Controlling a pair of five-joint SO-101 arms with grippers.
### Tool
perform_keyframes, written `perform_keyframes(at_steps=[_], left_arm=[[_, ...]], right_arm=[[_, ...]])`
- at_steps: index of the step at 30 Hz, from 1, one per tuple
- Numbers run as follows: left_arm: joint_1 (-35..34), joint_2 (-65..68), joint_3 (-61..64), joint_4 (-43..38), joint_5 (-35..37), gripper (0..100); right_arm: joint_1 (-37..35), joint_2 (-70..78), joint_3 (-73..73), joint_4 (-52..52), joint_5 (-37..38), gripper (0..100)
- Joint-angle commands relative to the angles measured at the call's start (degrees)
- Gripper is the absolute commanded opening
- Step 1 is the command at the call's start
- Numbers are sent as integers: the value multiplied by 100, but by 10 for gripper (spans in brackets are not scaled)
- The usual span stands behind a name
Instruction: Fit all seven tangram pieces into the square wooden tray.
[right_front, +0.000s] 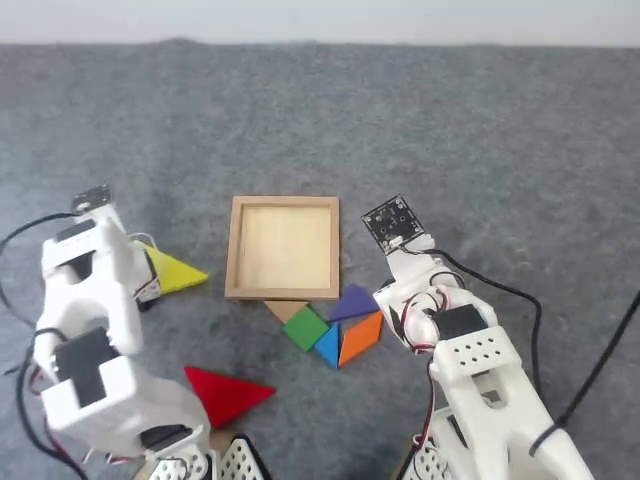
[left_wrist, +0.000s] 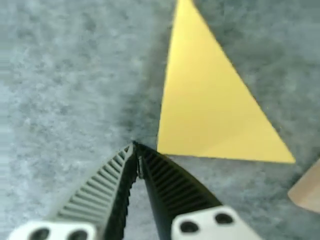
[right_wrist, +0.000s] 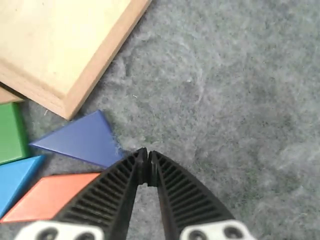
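Square wooden tray (right_front: 232, 250), raised rim, on grey felt (right_front: 450, 120). Left gripper (left_wrist: 135, 148) closed, empty, by yellow triangle (left_wrist: 210, 100); right gripper (right_wrist: 145, 152) likewise, by purple triangle (right_wrist: 82, 140).

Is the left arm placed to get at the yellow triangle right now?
Probably yes: the left pincer sits shut beside a corner of the yellow triangle, with only bare carpet between them. It would need to open first.

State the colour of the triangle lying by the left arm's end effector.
Yellow. The triangle shows best in the left wrist view.
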Motion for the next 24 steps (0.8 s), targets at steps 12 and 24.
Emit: perform_keyframes(at_steps=[12, 24], left_arm=[[1046, -791, -145, -352, 299, 14], [-1371, -2303, 505, -255, -185, 24]], right_arm=[[-48, -189, -70, -48, 0, 9], [-971, 40, -2268, 1622, 703, 25]])
